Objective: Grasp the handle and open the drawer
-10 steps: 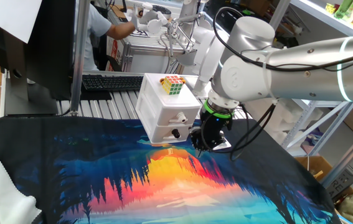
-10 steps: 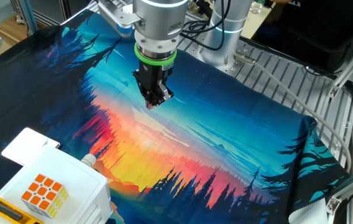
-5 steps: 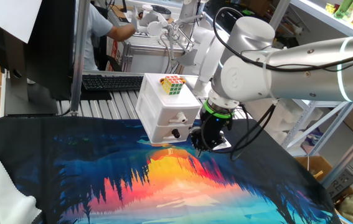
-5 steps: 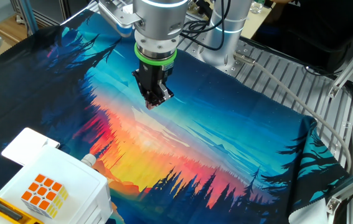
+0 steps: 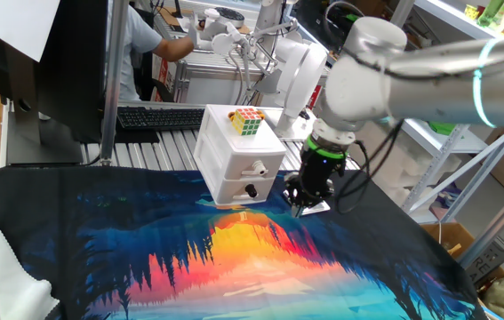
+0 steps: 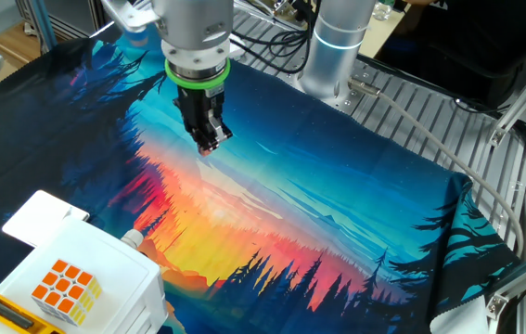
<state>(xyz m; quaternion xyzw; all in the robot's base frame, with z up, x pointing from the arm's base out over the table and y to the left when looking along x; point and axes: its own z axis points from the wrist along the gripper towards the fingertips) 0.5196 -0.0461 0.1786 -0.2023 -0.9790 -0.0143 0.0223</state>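
Closed and empty, the gripper (image 5: pixel 300 207) points down over the cloth (image 5: pixel 234 258), beside the cabinet (image 5: pixel 234 160) and well apart from the handle (image 5: pixel 257 169), which sits on the upper drawer (image 5: pixel 250 167) front above the black knob (image 5: pixel 252 190). Nothing is grasped yet, so the step in hand looks like the approach: I would spread the jaws first, then bring the fingers level with the white pull and straddle it squarely. Steer clear of the knob below and the cube (image 5: pixel 246 121) on top, and pull straight out along the drawer's travel so the light cabinet does not slide.
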